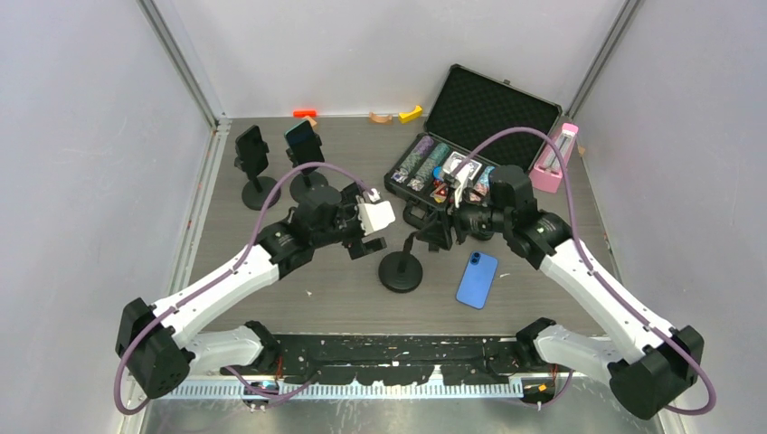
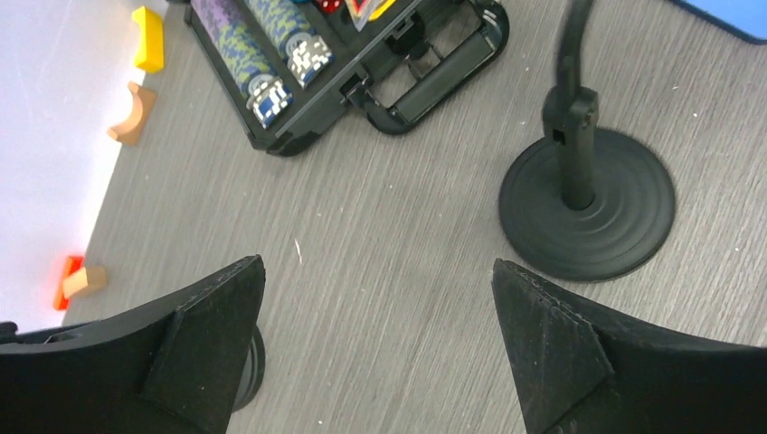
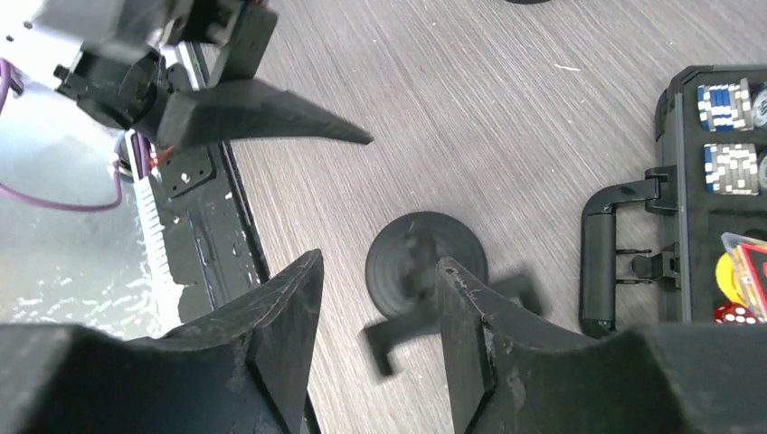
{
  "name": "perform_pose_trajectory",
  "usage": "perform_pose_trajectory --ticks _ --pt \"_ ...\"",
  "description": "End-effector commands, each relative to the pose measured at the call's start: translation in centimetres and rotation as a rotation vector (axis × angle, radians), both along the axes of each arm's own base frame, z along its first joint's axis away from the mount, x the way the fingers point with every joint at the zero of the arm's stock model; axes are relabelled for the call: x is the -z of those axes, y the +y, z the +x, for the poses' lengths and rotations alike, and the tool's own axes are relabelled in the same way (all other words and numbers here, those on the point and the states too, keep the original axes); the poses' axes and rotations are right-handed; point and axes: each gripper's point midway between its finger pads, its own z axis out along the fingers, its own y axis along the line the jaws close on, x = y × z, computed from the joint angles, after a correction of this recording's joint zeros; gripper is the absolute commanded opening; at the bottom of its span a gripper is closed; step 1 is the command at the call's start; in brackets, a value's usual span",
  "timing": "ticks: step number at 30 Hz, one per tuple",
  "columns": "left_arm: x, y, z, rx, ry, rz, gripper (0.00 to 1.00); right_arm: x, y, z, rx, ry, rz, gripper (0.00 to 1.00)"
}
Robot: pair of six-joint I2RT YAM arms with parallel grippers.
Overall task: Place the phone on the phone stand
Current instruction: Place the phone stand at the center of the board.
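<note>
The blue phone [image 1: 477, 279] lies flat on the table, right of the black phone stand [image 1: 401, 271]; only its corner [image 2: 724, 13] shows in the left wrist view. The stand has a round base [image 2: 586, 203] and a thin neck. My left gripper [image 1: 367, 242] is open and empty, just left of the stand, with bare table between its fingertips [image 2: 377, 264]. My right gripper [image 1: 433, 233] hovers at the stand's cradle [image 3: 411, 333], which looks blurred below its open jaws [image 3: 378, 264], above the base [image 3: 425, 262]. Neither gripper touches the phone.
An open black case [image 1: 452, 172] of poker chips stands at the back right, its handle near the stand [image 2: 434, 77]. Two more stands [image 1: 251, 158] [image 1: 306, 145] are at the back left. A pink object [image 1: 553, 158] and small blocks [image 1: 398, 116] lie along the back.
</note>
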Motion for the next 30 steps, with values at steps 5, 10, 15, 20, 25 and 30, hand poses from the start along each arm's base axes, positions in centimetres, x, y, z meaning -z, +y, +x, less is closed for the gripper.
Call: perform_pose_trajectory --ticks 5,10,15,20,25,30 --pt "-2.8 -0.1 0.7 -0.022 0.048 -0.057 1.0 -0.3 -1.9 -2.3 -0.058 -0.133 -0.071 0.62" --pt "-2.7 -0.3 0.6 -0.017 0.07 -0.059 1.0 0.6 -4.7 -1.5 0.08 -0.155 -0.152 0.67" --pt "-2.4 -0.6 -0.3 0.005 0.112 -0.086 1.0 2.1 -7.9 -0.6 0.236 -0.125 -0.213 0.69" --pt "-2.1 -1.8 -3.8 0.158 0.202 -0.135 1.0 2.7 -10.5 0.1 0.353 -0.102 -0.252 0.69" --pt "-0.9 -2.6 -6.4 0.23 0.337 -0.176 0.93 4.6 -12.5 1.0 0.425 -0.034 -0.331 0.69" --pt "0.3 -3.0 -7.6 0.232 0.417 -0.206 0.88 7.2 -13.0 1.6 0.417 0.035 -0.407 0.69"
